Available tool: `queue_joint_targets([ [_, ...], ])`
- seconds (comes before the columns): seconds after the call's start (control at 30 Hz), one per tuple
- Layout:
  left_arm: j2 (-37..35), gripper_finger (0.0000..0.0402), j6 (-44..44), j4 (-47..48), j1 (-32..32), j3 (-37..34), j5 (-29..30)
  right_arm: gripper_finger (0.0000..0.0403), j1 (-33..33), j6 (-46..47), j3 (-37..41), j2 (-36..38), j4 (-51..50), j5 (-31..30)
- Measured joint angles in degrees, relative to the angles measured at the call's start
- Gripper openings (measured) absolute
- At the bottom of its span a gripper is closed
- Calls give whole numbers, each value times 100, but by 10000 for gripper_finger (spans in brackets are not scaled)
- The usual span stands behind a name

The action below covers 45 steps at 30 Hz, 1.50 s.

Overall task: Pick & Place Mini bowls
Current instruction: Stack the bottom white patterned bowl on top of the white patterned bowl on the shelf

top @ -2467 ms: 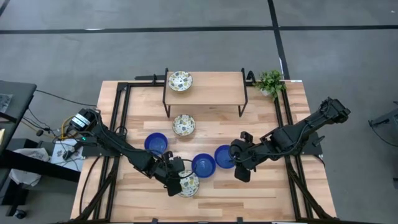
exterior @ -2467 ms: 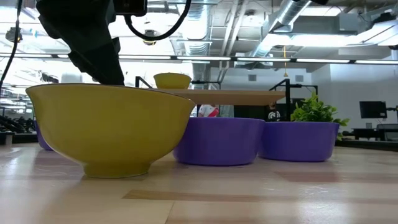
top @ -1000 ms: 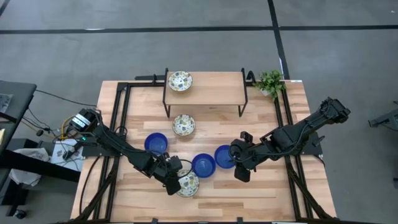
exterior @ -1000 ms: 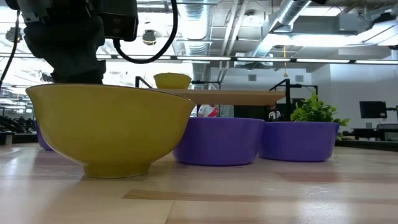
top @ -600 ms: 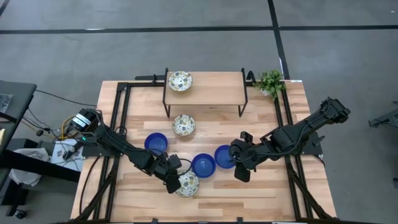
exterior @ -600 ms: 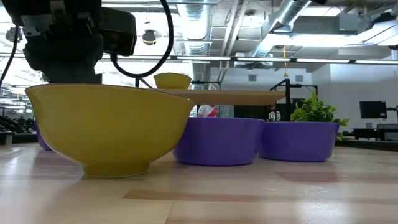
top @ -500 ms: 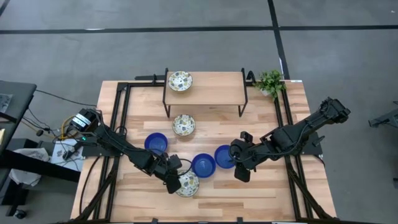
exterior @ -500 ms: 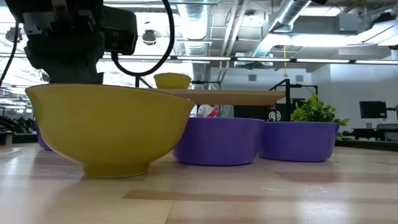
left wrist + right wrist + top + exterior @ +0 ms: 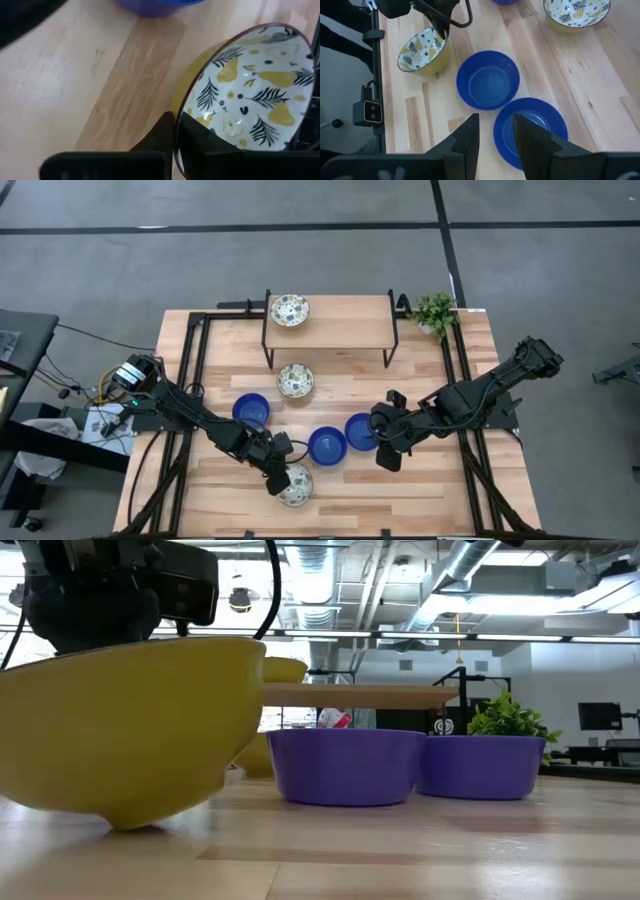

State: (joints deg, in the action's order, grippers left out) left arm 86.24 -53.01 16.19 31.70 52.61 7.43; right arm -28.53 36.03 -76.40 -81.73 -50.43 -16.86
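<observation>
Cream-and-yellow, leaf-patterned round mini bowl [image 9: 293, 484] tilted at near edge of wooden surface [image 9: 430, 490], rim pinched between closed fingers of left tool [image 9: 277, 476], lift judged next; right tool [image 9: 386, 456] partly open, empty, above glossy blue round bowl [image 9: 361, 431], well apart.

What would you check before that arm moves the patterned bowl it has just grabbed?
1. Left end effector shut on the bowl rim: ok, one finger inside, one outside.
2. Bowl off the table: not ok, it is tilted, its foot still touching the wood.
3. Room beside the nearest blue bowl: ok, they are apart.
4. Right end effector clear of the way: ok, open, hanging over another blue bowl.
5. Shelf has free space: ok, one bowl there.
</observation>
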Motion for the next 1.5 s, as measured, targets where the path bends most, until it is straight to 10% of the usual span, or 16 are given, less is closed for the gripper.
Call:
queue_joint_targets([
  [0.83, -56, 11, -764, -489, 2, -18, -300, 107, 0, 2, 0, 0, -1, 0],
  [1.5, -2017, 9, -673, -432, -318, -12, 288, 107, 4, -151, 0, 0, -5, -90],
])
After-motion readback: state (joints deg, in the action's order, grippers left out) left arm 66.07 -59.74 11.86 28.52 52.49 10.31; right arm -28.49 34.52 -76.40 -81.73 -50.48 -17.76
